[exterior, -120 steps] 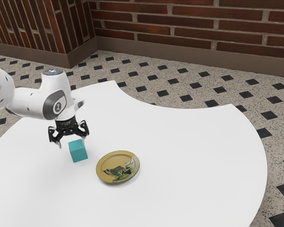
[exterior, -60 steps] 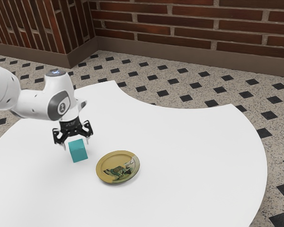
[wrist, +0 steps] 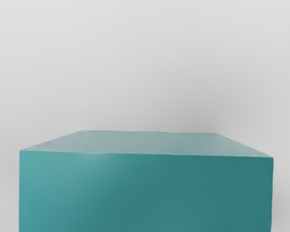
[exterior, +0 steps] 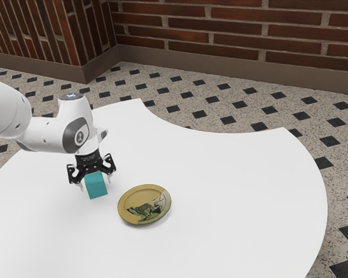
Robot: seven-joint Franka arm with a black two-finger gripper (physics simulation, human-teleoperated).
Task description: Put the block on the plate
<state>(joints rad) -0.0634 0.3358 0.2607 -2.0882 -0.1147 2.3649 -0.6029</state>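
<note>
Block [exterior: 96, 187] on white table [exterior: 238, 191], near decorated plate [exterior: 125, 214]; jaws apart over block; arm emblem [exterior: 79, 138] too small to read.

So your table [exterior: 249, 185] is plain white, with a curved bite out of its edge around 1 o'clock in the exterior view. You've got a teal block [exterior: 96, 187] sitting on it, and a yellowish patterned plate [exterior: 122, 207] near the block, roughly 4 o'clock from it.
</note>
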